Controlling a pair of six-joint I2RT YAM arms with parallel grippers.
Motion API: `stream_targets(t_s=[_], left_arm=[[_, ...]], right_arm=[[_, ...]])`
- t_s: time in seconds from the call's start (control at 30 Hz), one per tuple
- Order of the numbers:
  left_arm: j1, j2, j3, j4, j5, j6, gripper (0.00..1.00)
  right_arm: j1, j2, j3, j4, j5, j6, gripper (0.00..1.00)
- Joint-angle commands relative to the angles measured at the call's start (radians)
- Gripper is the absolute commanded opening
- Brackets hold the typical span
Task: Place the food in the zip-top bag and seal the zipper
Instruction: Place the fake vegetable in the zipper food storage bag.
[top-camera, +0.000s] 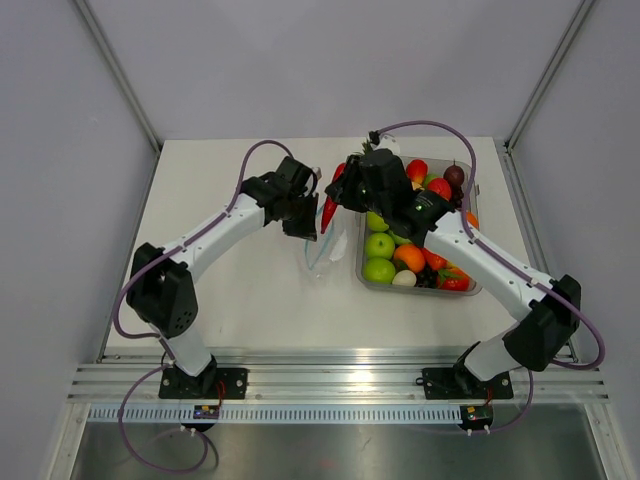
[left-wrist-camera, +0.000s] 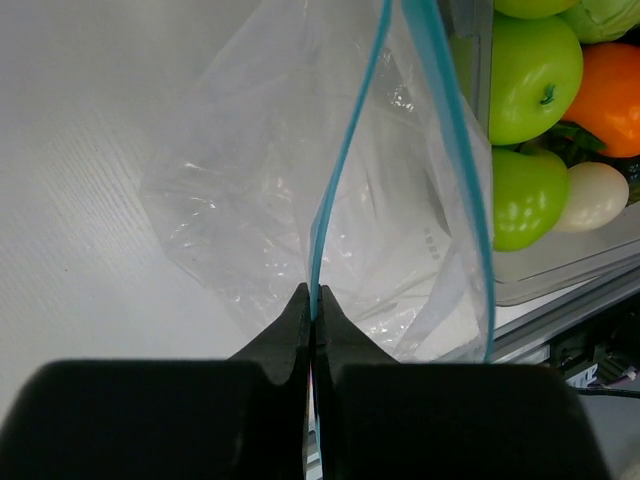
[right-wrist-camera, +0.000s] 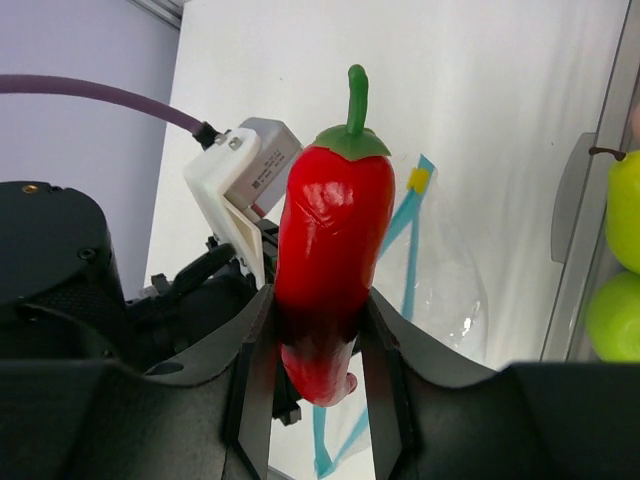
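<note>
My right gripper is shut on the red chili pepper, green stem pointing away, held above the clear zip-top bag. In the top view the chili hangs over the bag, between both grippers. My left gripper is shut on one side of the bag's light-blue zipper strip, holding the bag up with its mouth gaping; the other strip side bows away. The small orange piece with a green tip cannot be told apart among the tray's produce.
A rigid grey tray at the right holds green apples, orange and red toy produce. In the left wrist view the tray's apples sit just beyond the bag. White tabletop lies left of the bag.
</note>
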Motion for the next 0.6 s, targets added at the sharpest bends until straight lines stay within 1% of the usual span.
stream_targets(t_s=[0.0,0.2,0.37,0.47,0.57], left_arm=[[-0.005,-0.064,0.016,0.018,0.013,0.023,0.00],[-0.005,-0.098,0.019,0.023,0.029,0.020,0.00],[-0.005,-0.124,0.001,0.050,0.024,-0.006,0.00],[-0.004,-0.121,-0.010,0.086,0.048,-0.038,0.00],[-0.005,-0.112,-0.019,0.130,0.108,-0.081,0.00]], right_arm=[[0.014,-0.020,0.057,0.023,0.032,0.003,0.00],[0.020,0.039,0.042,0.008,0.041,0.002,0.00],[0.037,0.022,-0.042,0.015,0.049,0.029,0.00],[0.054,0.013,-0.067,0.006,0.061,0.037,0.00],[0.069,0.023,-0.059,-0.035,0.085,0.034,0.00]])
